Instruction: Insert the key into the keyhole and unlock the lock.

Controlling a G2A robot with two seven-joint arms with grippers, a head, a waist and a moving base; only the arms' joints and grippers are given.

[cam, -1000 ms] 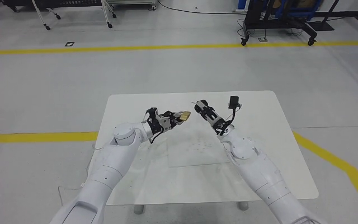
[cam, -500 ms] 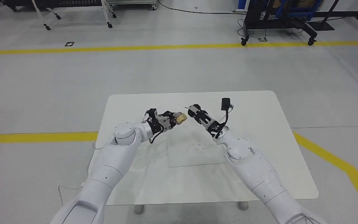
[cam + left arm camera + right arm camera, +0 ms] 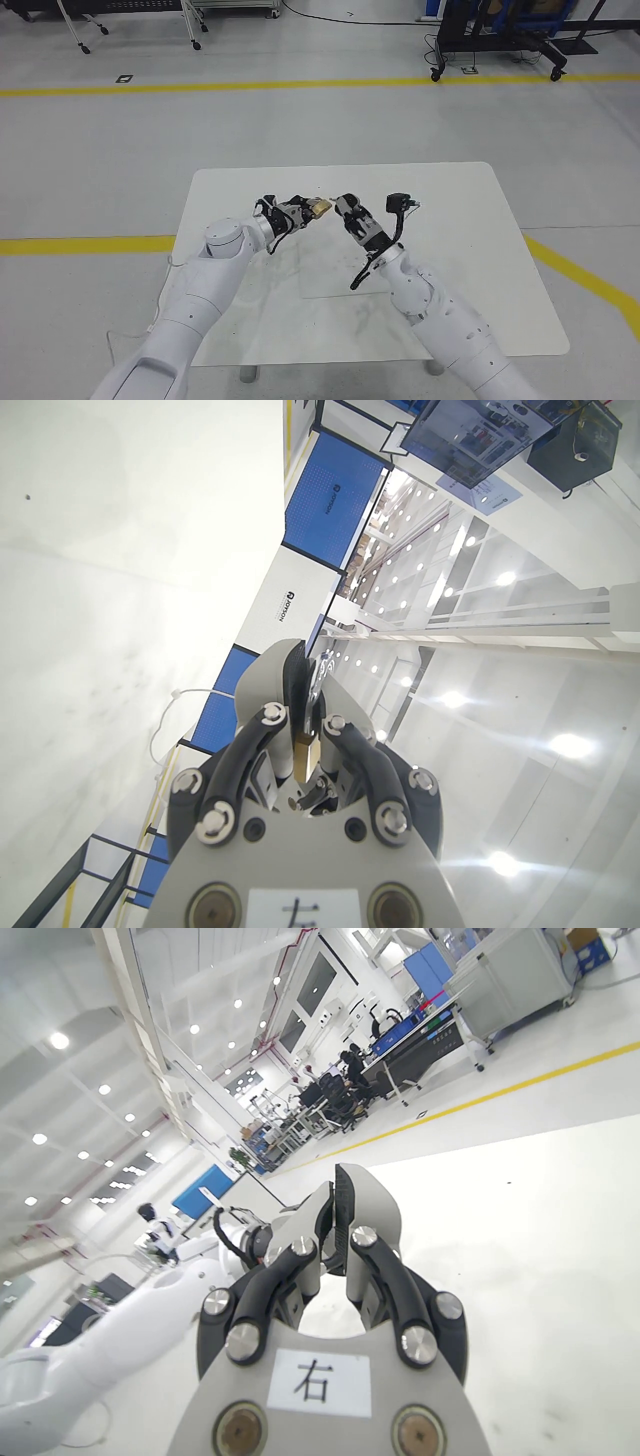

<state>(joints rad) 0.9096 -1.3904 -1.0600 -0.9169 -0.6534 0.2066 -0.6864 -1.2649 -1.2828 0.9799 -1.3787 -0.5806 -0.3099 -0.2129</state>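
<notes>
A brass padlock (image 3: 320, 207) is held above the white table (image 3: 460, 210) by my left gripper (image 3: 306, 210), which is shut on it. In the left wrist view the brass body (image 3: 306, 756) sits between the fingers (image 3: 265, 695), with the silver shackle (image 3: 320, 677) towards their tips. My right gripper (image 3: 343, 206) is just right of the padlock, almost touching it, and its fingers (image 3: 367, 1208) are pressed shut. A thin pale sliver, seemingly the key (image 3: 331, 195), pokes out at its tip. In the right wrist view the key is hidden between the pads.
A clear sheet (image 3: 345, 268) lies on the table under both grippers. A black camera module (image 3: 397, 203) and a cable (image 3: 362, 272) hang on the right wrist. The table's right half is bare.
My right gripper has moved left, closing the gap to the padlock, and its wrist has turned. The left gripper with the padlock has stayed nearly in place.
</notes>
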